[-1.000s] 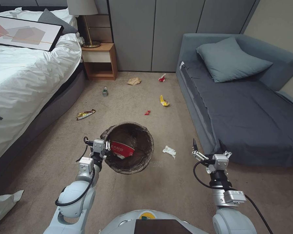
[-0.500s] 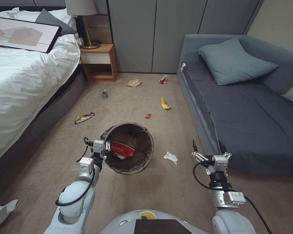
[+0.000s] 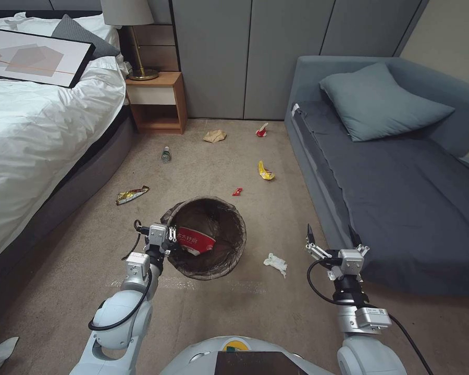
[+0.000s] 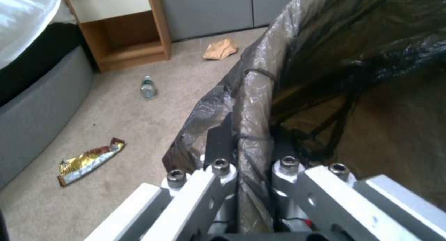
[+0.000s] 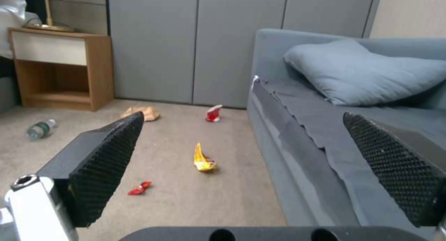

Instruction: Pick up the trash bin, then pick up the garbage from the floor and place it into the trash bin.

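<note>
A: Head camera first. The left gripper [image 3: 171, 240] is clamped on the near-left rim of the trash bin [image 3: 208, 237], bag liner and all, so the bin travels with the arm and sits close in front of the base, handy for drops.

B: And there's something in it, a red-and-white paper cup [image 3: 194, 240] lying inside. The right gripper [image 3: 331, 238] hangs beside the sofa [image 3: 401, 198], fingers spread wide, holding nothing. Free hand for the litter, I'd say.

A: Closest piece is the white scrap [image 3: 275, 262], on the carpet between bin and right gripper. Farther out: red wrapper [image 3: 237, 191], yellow wrapper [image 3: 265, 171], gold wrapper [image 3: 131, 195], small bottle [image 3: 165, 153], tan paper bag [image 3: 214, 136].

B: Left wrist camera now. The fingers [image 4: 220, 143] straddle the liner-covered rim [image 4: 253, 105], one outside, one inside (a pinch on thin plastic, so the grip looks only as firm as that edge).

A: Right wrist camera: both textured pads [image 5: 109, 160] far apart, carpet between them, with the yellow wrapper [image 5: 203, 159] and red scrap [image 5: 140, 188] ahead. It looks poised to reach for litter.
</note>
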